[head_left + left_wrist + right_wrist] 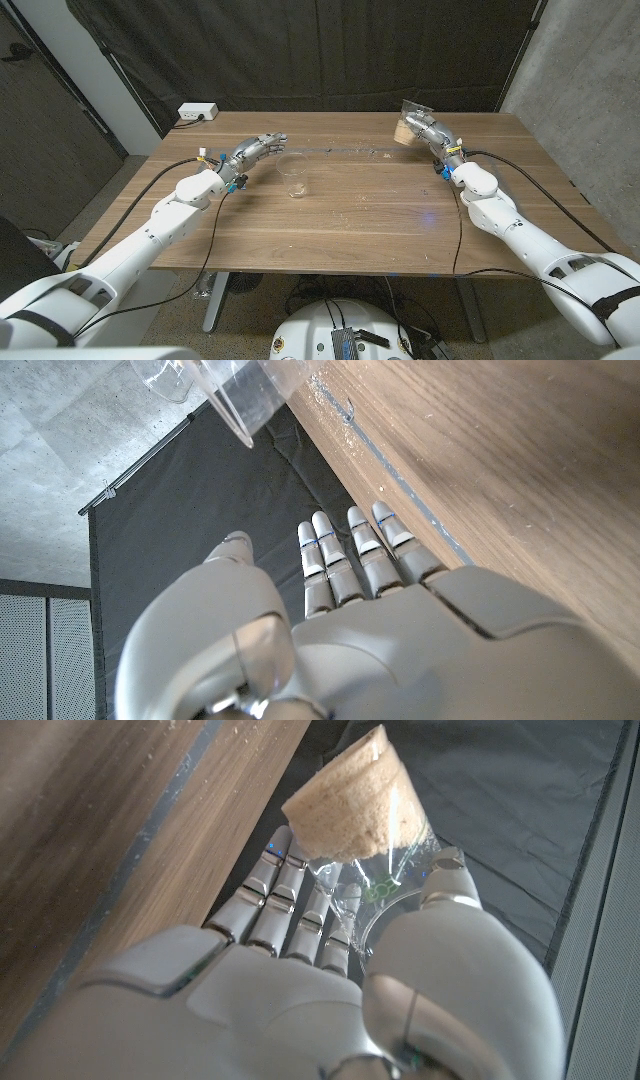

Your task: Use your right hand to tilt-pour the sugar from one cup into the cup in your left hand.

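While the right hand point(428, 129) holds a clear plastic cup of sugar point(409, 121) at the far right of the wooden table point(350, 215), the left hand point(258, 149) holds nothing, its fingers point(355, 555) straight and close together, pointing toward an empty clear cup point(293, 176) that stands upright just beside the fingertips, toward the table's middle. From the head camera, the sugar cup seems lifted slightly and tipped, its mouth higher than its sugar-filled base, though the cup is small there and the exact lean is hard to judge. The coming move turns on the gap between the two cups: they are well apart, the empty one near the left hand and far from the right, so the right hand would need to bring its cup over to it before any pour makes sense. The right wrist camera shows what the head camera cannot: the right hand's fingers point(290, 910) and thumb wrap the cup's clear wall, with the tan sugar point(350, 805) packed at the end away from the palm. The left wrist camera shows the empty cup's rim just beyond the fingertips, not touching them.
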Available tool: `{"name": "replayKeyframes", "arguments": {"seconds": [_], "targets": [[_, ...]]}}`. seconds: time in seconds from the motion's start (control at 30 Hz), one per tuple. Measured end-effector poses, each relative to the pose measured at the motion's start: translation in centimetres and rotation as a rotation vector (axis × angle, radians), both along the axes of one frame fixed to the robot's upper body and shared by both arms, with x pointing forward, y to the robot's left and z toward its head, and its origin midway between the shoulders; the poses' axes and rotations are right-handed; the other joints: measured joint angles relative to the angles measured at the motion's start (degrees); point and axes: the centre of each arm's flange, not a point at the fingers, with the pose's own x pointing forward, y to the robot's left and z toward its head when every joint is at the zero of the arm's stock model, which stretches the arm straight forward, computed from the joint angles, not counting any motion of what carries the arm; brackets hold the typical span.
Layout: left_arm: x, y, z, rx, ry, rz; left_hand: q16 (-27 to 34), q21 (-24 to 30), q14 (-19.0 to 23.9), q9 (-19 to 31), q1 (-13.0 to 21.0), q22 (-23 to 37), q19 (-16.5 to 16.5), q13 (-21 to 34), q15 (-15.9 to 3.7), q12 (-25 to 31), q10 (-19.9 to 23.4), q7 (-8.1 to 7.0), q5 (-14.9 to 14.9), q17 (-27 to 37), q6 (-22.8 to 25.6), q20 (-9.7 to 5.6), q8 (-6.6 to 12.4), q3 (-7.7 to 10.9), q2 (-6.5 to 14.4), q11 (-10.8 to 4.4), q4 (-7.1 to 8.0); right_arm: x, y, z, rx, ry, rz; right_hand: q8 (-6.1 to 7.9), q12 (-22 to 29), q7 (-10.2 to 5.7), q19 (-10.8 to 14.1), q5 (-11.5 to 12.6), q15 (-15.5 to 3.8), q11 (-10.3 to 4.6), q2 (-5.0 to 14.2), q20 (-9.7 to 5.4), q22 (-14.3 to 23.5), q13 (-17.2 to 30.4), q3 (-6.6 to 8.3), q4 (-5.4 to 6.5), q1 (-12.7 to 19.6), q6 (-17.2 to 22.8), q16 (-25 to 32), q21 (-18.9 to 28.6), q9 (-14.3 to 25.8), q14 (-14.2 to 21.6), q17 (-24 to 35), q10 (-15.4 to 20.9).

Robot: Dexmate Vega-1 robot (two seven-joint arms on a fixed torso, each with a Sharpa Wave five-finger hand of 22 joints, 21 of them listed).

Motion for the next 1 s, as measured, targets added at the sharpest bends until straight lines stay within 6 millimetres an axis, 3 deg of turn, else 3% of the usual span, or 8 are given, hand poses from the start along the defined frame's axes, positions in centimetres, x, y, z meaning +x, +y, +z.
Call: {"name": "replayKeyframes", "arguments": {"seconds": [0.47, 1.0], "targets": [[0.1, 0.1, 0.1, 0.0, -0.009, 0.002, 0.0, 0.0, 0.0, 0.0, -0.4, 0.0, 0.0, 0.22, 0.0, 0.0, 0.0, 0.0, 0.0, 0.0, 0.0, 0.0, 0.0, 0.25, 0.4, 0.0, -0.25, -0.2, -0.5, -0.4, 0.02, -0.068, -0.042, 0.78, -0.01, 0.01, -0.01, -0.01, 0.19, -0.21, 0.24, 0.0, -0.01, 0.17, -0.01, -0.01, 0.22, 0.6, -0.48, 0.21, 0.12, 0.41, 0.01, 0.4], [-0.5, 0.6, -0.6, 0.02, -0.013, -0.006, 0.0, 0.0, 0.0, 0.0, -0.83, 0.0, 0.01, 0.3, 0.0, 0.0, -0.35, -0.21, 0.0, 0.0, -0.21, 0.02, 0.0, -0.19, -1.05, 0.08, -0.16, -0.3, -1.3, -0.5, -0.006, -0.059, -0.061, 1.12, 0.28, -0.11, -0.45, -0.45, 0.27, -0.4, 0.29, 0.0, -0.17, 0.15, -0.02, -0.02, 0.31, 1.34, -1.43, 0.49, 0.18, 0.96, 0.22, 1.2]]}}
